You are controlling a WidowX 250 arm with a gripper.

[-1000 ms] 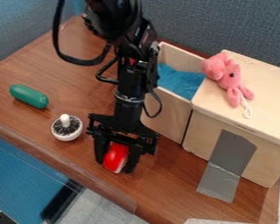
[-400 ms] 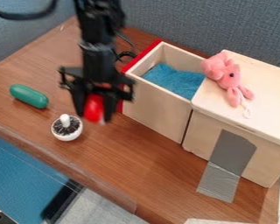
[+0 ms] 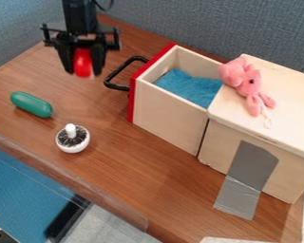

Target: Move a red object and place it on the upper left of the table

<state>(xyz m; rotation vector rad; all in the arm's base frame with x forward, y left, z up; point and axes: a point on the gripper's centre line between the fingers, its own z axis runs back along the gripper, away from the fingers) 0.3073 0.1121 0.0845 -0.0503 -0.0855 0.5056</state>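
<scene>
Because the red object (image 3: 82, 61) is to end up at the far left of the counter (image 3: 135, 175), it seems to be held up there to clear the other things on the way down. The pincer (image 3: 83, 73) is parted only by the object's width, one finger against each side, pinching it long side upright with its lower end showing between the tips. That grip looks chosen so that the object can be lowered end first and let go. It hangs above the counter's far left part, beyond the green thing (image 3: 31, 104) and the brush (image 3: 72, 140), and to the left of the drawer's black handle (image 3: 116, 76). What remains, I judge, is lowering and opening; released too high, the object could tip or roll.
</scene>
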